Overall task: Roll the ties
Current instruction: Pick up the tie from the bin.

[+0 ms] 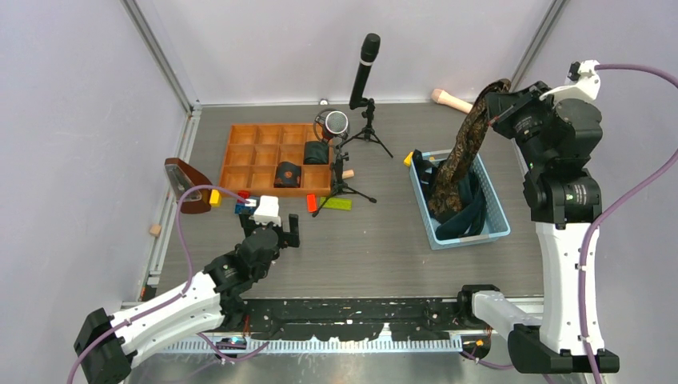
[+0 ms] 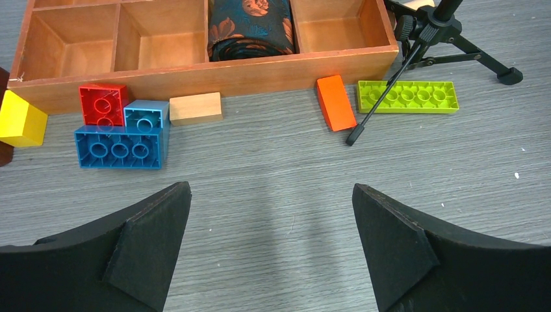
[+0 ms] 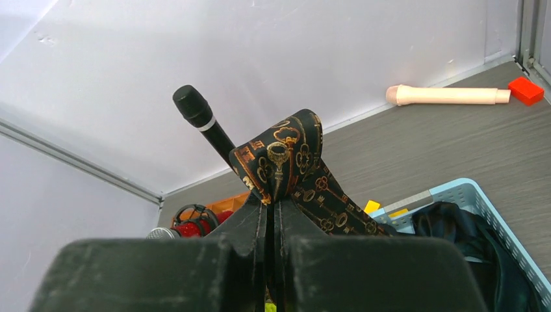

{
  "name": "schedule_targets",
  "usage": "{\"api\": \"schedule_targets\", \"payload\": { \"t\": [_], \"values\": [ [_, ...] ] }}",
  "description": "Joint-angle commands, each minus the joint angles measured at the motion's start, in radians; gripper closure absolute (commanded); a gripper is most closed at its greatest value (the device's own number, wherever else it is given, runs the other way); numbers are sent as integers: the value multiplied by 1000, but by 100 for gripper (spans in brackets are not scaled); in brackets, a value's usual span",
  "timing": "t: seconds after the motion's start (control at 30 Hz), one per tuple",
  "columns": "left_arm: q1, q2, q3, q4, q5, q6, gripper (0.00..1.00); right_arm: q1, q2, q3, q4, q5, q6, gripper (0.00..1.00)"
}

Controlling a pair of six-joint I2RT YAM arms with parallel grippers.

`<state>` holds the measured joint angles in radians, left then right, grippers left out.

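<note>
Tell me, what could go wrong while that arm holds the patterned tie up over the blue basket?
The right gripper pinches the key-patterned tie only at a small fold, so it might slip free. The tie's lower end lies in the blue basket among other dark ties; lifting could drag those out. Carried leftward, the dangling tie might brush the microphone.

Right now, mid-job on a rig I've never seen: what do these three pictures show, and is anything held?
Two robot arms are bolted at the near edge of a table. The wide picture looks from above and behind them; the other two come from a camera on each wrist. The right gripper is shut on a dark tie with gold keys, held up with its lower end in the blue basket. The left gripper is open and empty, over the table near toy bricks and a wooden tray holding rolled ties.
</note>
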<state>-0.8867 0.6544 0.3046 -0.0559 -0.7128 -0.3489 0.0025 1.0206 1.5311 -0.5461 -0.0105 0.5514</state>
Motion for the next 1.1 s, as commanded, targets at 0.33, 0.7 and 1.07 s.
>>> {"api": "schedule_targets", "payload": {
  "t": [0.33,0.7,1.07],
  "values": [
    [5,-28,8,44,-11,11,1,-2,91,327,-68,-93,-4,100],
    [5,-111,67,-22,27,-21,1,43,213,554,-144,-252,34,100],
    [5,-183,204,-130,113,-23,1,219,383,840,-290,-388,-35,100]
  ]
}}
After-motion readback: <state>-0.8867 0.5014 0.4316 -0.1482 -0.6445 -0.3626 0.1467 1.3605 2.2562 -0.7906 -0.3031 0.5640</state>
